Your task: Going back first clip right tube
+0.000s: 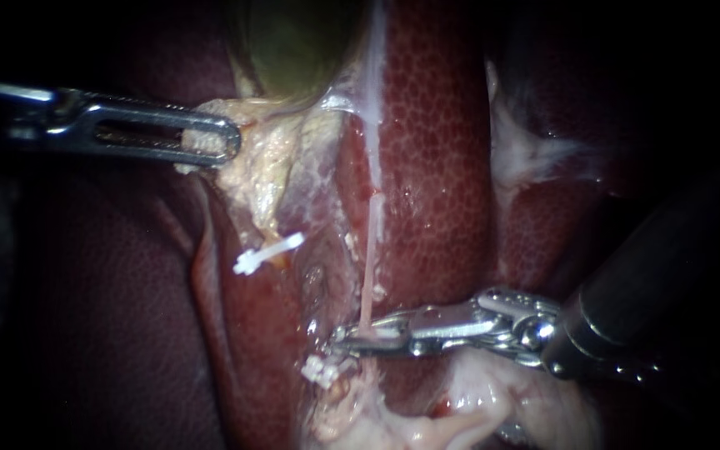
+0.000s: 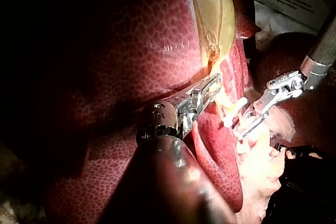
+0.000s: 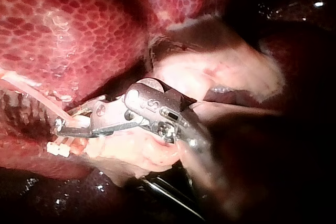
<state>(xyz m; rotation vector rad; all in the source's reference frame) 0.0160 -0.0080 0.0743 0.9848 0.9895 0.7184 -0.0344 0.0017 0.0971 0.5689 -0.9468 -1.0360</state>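
At the gallbladder (image 1: pixel 293 42) neck: left instrument (image 1: pixel 231 140) clamped on pale tissue (image 1: pixel 268 162). Lower, against the liver (image 1: pixel 435 167), the right instrument (image 1: pixel 347 340) has its jaws slightly parted; the thin pink right tube (image 1: pixel 371 242) runs between them, ungripped. Count: two instruments, several white clips. The upper clip (image 1: pixel 267 252) sits apart from the tube, the lower clips (image 1: pixel 320 371) just beside the right jaw tips.

Left instrument (image 1: pixel 220 137) clamped, right instrument (image 1: pixel 352 340) outstretched.
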